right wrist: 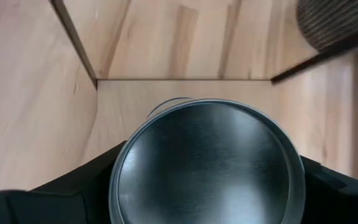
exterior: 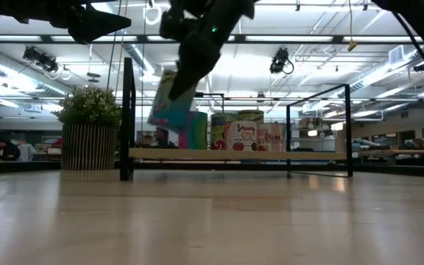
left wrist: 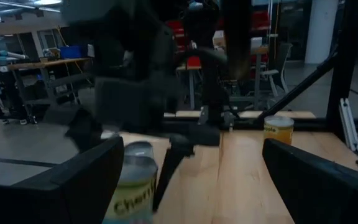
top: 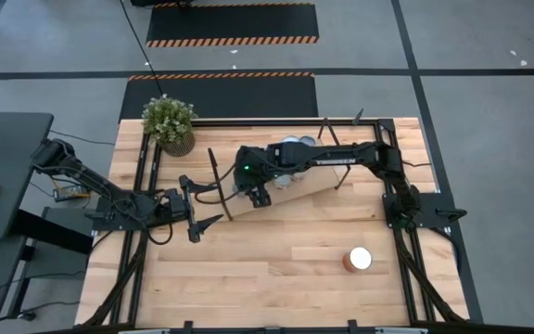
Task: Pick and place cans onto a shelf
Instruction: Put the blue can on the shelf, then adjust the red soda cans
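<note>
A can (right wrist: 207, 163) is clamped between the two dark fingers of the right gripper (top: 260, 193), its round silvery top filling the right wrist view. In the low view the same can (exterior: 170, 103) hangs tilted in the air above the left end of the shelf (exterior: 234, 154), clear of the board, showing a teal and pink label. From above, the right arm reaches across the shelf (top: 327, 188) from the table's right side, and its gripper sits over the shelf's left end.

More cans (exterior: 243, 132) stand upright in a close group on the shelf board, near its middle; from above they are mostly hidden under the right arm, with only a few pale tops (top: 291, 142) showing on both sides of the arm. One white-topped can (top: 360, 259) stands alone on the table (top: 276, 278), well apart from the shelf, toward the near right corner. In the left wrist view a yellow-labelled can (left wrist: 279, 130) stands upright on the wood, and another can (left wrist: 132, 180) shows closer in.

The left gripper (top: 204, 208) is held high over the table just left of the shelf's black end frame, its fingers spread apart and holding nothing.

A potted plant (top: 170, 122) stands at the table's far left corner, beside the shelf's left end.
</note>
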Controlling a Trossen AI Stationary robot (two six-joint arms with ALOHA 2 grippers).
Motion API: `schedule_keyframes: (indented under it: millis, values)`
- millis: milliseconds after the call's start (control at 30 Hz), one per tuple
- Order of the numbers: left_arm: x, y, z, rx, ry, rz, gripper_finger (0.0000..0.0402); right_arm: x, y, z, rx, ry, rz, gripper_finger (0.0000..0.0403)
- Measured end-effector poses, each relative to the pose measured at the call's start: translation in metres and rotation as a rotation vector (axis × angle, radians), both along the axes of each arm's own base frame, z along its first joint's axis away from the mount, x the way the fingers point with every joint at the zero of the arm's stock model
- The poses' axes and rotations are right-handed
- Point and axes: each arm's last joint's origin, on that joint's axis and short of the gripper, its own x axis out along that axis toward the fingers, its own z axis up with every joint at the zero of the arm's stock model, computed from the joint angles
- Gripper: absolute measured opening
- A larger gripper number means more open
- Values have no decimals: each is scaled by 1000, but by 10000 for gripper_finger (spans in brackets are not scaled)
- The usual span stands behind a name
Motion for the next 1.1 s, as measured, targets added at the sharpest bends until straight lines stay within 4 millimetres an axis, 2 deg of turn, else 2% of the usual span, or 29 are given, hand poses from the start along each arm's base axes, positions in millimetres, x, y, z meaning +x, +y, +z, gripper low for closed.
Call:
schedule_keyframes:
  millis: [133,567,667,833,1000,1100]
  values:
    - [0,0,-1,3,5,0,389,3,0,-13,3,38,20,329]
    - [0,0,0,1,3,0,389,6,0,-20,-7,54,22,385]
    - [0,0,0,2,4,0,389,5,1,-14,-23,46,23,388]
    - [0,0,-1,5,9,0,389,3,11,14,-35,40,33,386]
    - [0,0,-2,9,17,-2,389,-12,16,28,-142,174,-43,382]
    - [0,0,-2,9,17,-2,389,-24,16,24,-146,289,-112,376]
